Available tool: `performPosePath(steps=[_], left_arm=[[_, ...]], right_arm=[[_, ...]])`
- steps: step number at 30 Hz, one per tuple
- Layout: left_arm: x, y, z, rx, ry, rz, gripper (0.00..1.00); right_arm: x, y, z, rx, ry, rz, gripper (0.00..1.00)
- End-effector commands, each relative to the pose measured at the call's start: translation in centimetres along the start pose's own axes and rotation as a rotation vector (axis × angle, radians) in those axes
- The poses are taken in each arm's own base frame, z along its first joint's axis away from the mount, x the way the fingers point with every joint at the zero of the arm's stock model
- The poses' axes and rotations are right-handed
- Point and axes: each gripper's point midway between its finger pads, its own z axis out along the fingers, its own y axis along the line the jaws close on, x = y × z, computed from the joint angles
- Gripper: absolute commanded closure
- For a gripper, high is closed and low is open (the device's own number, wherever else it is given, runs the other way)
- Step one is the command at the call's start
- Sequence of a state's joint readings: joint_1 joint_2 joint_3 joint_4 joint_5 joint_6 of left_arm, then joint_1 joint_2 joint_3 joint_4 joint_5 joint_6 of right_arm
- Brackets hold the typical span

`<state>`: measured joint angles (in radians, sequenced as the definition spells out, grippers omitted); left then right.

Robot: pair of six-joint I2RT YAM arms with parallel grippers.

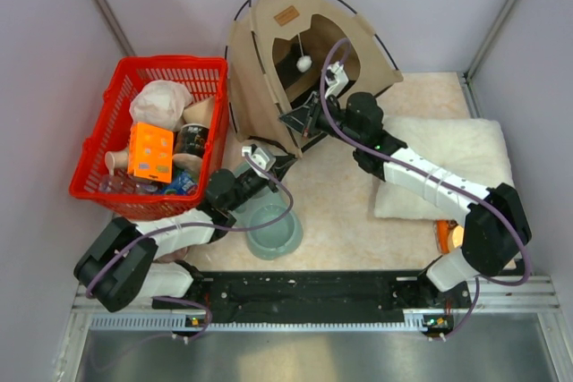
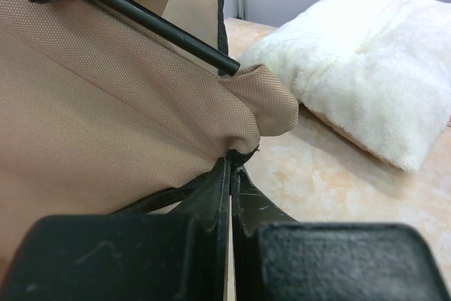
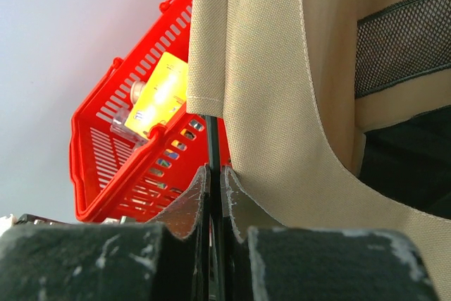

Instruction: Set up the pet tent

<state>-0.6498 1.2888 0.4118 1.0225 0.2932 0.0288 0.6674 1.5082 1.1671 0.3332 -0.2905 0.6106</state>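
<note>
pet tent (image 1: 269, 51): upright at table (image 1: 358, 239) far edge; beside red basket (image 1: 98, 145)
left gripper (image 2: 230, 166): clenched on its hem (image 2: 243, 144)
right gripper (image 3: 213, 174): clenched on pole (image 3: 213, 142)

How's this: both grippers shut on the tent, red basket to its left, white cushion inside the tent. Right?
Not quite. The white cushion lies outside the pet tent, on its right, as the top external view shows. The rest stands: the left gripper and right gripper are shut on the tent, and the red basket is to its left.
</note>
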Motion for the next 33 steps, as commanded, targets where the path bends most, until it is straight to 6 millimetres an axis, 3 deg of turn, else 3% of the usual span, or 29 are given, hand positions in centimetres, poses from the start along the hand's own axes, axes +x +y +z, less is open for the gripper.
performPosePath(steps=[1,13,33], left_arm=[[5.6,-6.6,-2.7,0.248,0.206,-0.136,1.00],[5.7,-6.5,-2.8,0.241,0.205,-0.126,1.00],[3.5,-5.8,-2.1,0.208,0.137,-0.132,1.00]], right_arm=[[-11.1,-0.3,-1.0,0.048,-0.376,-0.085,1.00],[-10.5,-0.8,-1.2,0.056,-0.365,-0.086,1.00],[-7.8,-1.2,-1.9,0.039,-0.310,-0.071,1.00]])
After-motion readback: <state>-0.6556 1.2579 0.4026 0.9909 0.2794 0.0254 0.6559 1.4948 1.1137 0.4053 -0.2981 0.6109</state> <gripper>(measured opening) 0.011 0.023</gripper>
